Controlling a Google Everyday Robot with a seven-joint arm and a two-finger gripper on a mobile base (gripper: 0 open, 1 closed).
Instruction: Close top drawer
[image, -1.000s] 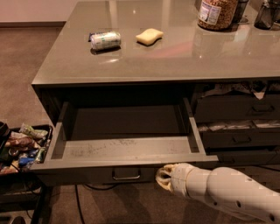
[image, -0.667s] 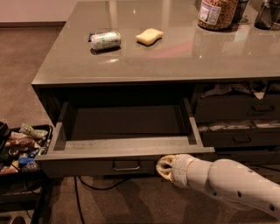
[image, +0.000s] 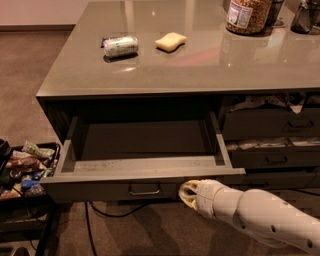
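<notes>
The top drawer (image: 100, 189) is a wide dark grey drawer under the counter, pulled partly out, with a small metal bail handle (image: 144, 189) at the middle of its front and a pale scuffed floor (image: 145, 162) showing inside. It holds nothing. My gripper (image: 187, 195) is at the end of the white arm that comes in from the lower right. Its tip is against the drawer's front, just right of the handle.
On the grey counter (image: 200, 65) lie a can on its side (image: 120, 46) and a yellow sponge (image: 170, 41); a jar (image: 247, 15) stands at the back right. Narrower drawers with papers (image: 272, 122) are to the right. A black bin of snack packets (image: 25, 167) stands at the left.
The drawer has slid back toward the counter, with less of its floor showing. My gripper has moved with its front, away from the camera.
</notes>
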